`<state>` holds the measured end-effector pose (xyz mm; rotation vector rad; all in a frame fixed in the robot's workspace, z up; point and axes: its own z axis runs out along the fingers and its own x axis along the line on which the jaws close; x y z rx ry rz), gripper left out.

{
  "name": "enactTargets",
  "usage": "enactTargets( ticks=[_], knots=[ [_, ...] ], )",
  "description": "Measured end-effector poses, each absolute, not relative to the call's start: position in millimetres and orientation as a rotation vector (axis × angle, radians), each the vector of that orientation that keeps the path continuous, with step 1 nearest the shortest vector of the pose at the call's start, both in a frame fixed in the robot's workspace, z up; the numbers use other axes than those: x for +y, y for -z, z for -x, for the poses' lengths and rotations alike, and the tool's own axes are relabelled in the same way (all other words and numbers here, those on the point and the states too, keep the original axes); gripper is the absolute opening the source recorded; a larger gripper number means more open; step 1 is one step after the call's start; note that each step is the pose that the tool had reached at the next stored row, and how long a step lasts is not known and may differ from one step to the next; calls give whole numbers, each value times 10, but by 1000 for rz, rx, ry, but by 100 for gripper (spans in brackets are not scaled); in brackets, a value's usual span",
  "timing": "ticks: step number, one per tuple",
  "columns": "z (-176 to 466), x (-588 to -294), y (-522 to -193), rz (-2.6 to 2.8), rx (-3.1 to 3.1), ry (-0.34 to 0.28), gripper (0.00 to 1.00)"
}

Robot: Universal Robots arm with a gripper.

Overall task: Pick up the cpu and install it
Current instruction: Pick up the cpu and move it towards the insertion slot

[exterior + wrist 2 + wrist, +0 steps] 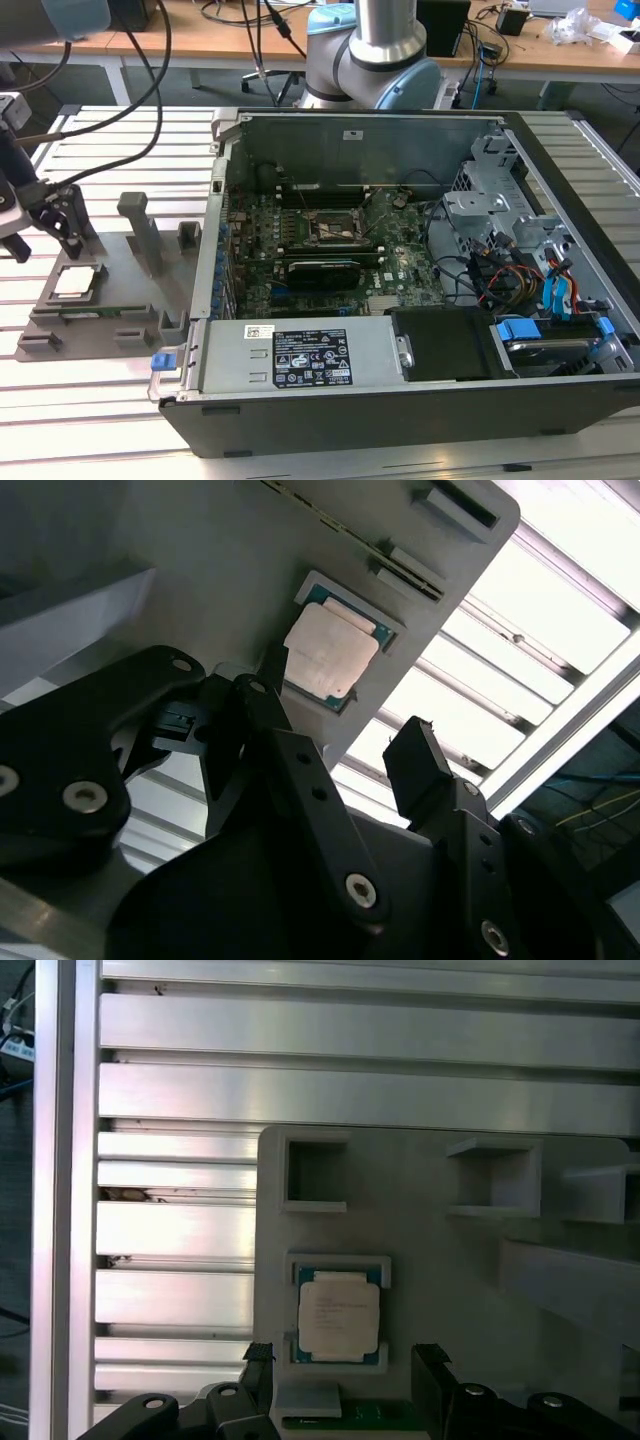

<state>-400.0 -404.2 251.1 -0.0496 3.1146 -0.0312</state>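
Above the grey tray (120, 280) on the slatted bench (110, 140), the claw (345, 1370) is held spread open, grasping nothing; the cpu (339, 1316) is seated flat in the tray's square recess beneath it.

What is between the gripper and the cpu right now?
Nothing. In the first wrist view the open gripper is poised at the cpu, which rests in its pocket on the grey tray. The stretch between them is bare.

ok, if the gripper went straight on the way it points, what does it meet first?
Most likely the cpu in its pocket on the grey tray: in the first wrist view it lies just ahead between the open fingers of the gripper. Depth is unclear.
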Motion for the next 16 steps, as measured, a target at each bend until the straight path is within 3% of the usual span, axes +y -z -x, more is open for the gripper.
enactTargets(
  ticks=[16],
  knots=[
    [4000,-4042,-2394,49,3115,31,66]
  ],
)
